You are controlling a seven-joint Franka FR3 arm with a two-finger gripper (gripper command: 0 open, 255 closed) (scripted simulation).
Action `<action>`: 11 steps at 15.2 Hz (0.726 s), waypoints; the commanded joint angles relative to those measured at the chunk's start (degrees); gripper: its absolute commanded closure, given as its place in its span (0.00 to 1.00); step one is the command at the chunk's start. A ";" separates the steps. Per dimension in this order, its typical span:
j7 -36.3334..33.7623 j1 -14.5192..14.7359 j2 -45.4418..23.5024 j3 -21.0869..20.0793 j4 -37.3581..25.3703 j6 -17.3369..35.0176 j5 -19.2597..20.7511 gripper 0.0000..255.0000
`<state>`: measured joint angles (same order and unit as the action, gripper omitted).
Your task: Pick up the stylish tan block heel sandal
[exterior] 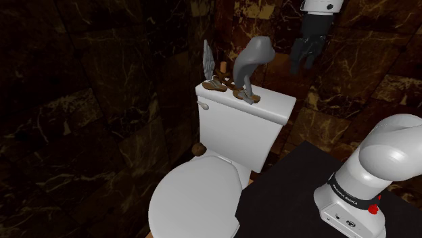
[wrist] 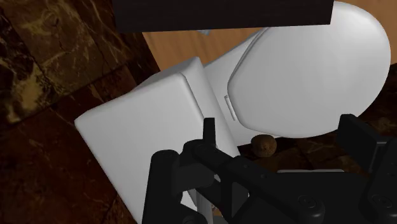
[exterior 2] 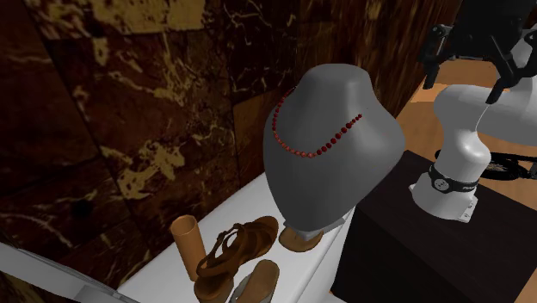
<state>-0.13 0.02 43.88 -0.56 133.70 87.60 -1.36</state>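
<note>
Tan sandal (exterior 2: 234, 248) on toilet tank (exterior: 277, 103), beside grey bust (exterior 2: 331, 146); tool (exterior: 301, 66) spread, holding nothing, well apart; we should descend clear of the bust, straddling the straps

Grey bust (exterior 2: 331, 146) wearing red bead necklace (exterior 2: 311, 148) stands on brown base (exterior 2: 301, 240) on white tank lid (exterior 2: 239, 205). Tan sandal (exterior 2: 232, 248) just beside base, its block heel (exterior 2: 184, 245) on the left. White arm (exterior 2: 465, 142) on black stand (exterior 2: 387, 237), right. Dark marbled wall (exterior 2: 129, 103) behind.
</note>
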 commanded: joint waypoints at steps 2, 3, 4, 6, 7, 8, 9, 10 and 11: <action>0.18 -0.06 -2.11 0.06 -0.67 1.41 0.21 0.00; 0.36 -0.13 -4.23 0.12 -1.42 2.77 0.42 0.00; 0.52 -0.19 -6.38 0.17 -2.25 4.07 0.63 0.00; 0.82 -0.32 -10.71 0.27 -4.14 6.48 1.03 0.00; 0.96 -0.38 -12.89 0.31 -5.19 7.59 1.22 0.00; 1.10 -0.45 -15.08 0.35 -6.32 8.64 1.41 0.00; 1.22 -0.52 -17.28 0.39 -7.52 9.62 1.59 0.00; 1.33 -0.57 -19.48 0.44 -8.80 10.53 1.78 0.00; 1.45 -0.63 -21.69 0.47 -10.16 11.37 1.96 0.00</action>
<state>1.24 -0.57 24.71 -0.10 125.06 97.95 0.42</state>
